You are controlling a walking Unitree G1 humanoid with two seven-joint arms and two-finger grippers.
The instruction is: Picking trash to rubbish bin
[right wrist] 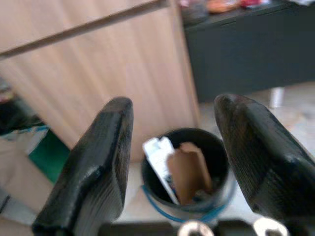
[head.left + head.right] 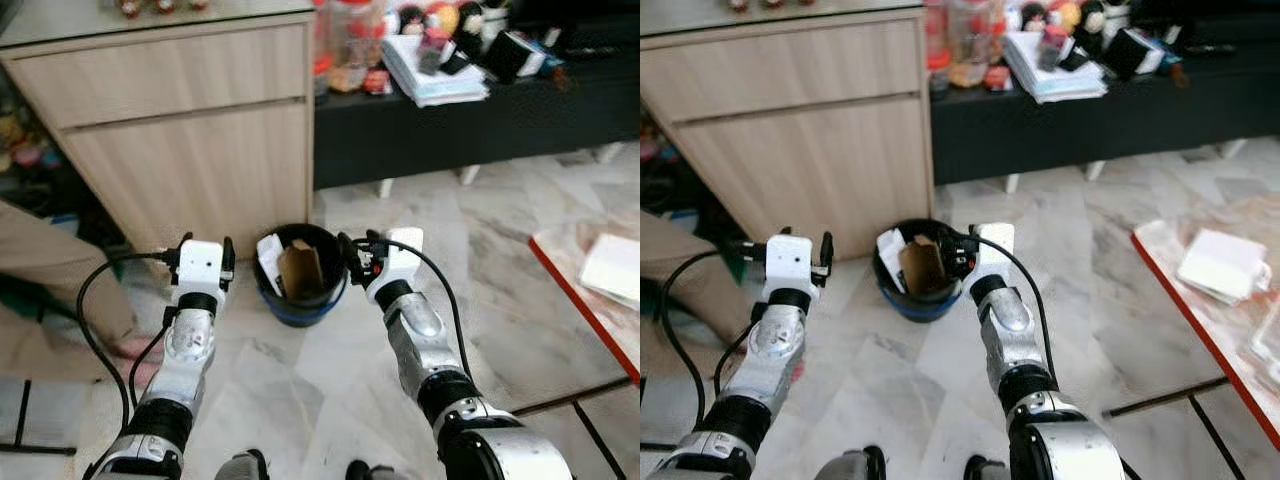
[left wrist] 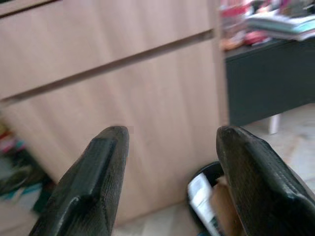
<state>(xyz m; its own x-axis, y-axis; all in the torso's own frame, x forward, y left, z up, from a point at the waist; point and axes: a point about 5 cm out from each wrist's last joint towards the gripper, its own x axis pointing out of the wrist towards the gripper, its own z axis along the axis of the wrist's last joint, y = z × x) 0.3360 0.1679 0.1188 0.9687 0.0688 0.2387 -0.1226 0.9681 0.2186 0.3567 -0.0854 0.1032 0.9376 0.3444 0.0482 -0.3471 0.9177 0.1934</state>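
Both tools, left (image 3: 167,182) and right (image 1: 172,172), gape wide and empty; ahead, the round black rubbish bin (image 2: 297,300) risks a knock from the right.

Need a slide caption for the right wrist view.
Open right gripper near the rubbish bin, which holds brown cardboard and white packaging.

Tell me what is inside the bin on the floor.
The bin holds a brown piece of cardboard standing upright and a white packet leaning beside it. Whatever lies beneath them at the bottom is covered and cannot be seen.
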